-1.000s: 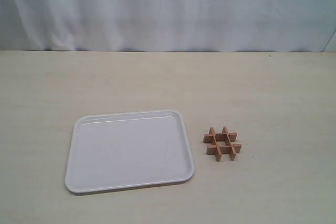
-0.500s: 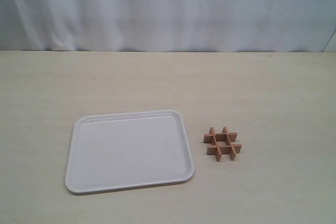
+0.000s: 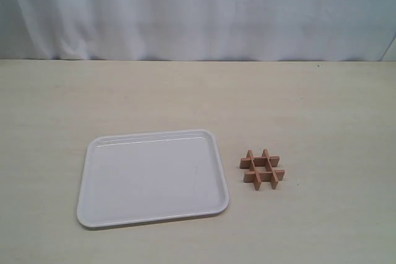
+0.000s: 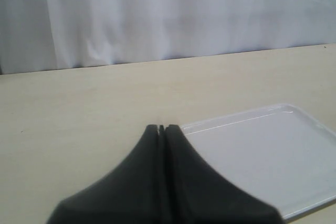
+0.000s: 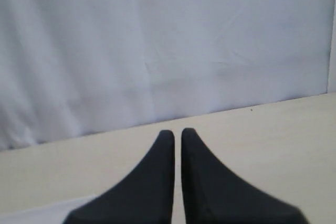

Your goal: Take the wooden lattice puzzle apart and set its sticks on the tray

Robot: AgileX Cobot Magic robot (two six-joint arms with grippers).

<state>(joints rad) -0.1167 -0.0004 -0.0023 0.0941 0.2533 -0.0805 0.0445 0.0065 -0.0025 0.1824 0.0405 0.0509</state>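
The wooden lattice puzzle [image 3: 262, 169] lies assembled on the table, a small reddish-brown hash-shaped grid of interlocked sticks just right of the tray. The tray [image 3: 151, 180] is white, flat and bare, left of centre in the exterior view. No arm shows in the exterior view. In the left wrist view my left gripper [image 4: 161, 128] has its black fingers pressed together, empty, above the table beside the tray's near corner [image 4: 262, 150]. My right gripper [image 5: 177, 132] is shut with only a thin slit between its fingers, holding nothing. The puzzle is out of both wrist views.
A pale wooden table [image 3: 185, 91] carries both objects. A white curtain [image 3: 198, 10] hangs along the table's far edge.
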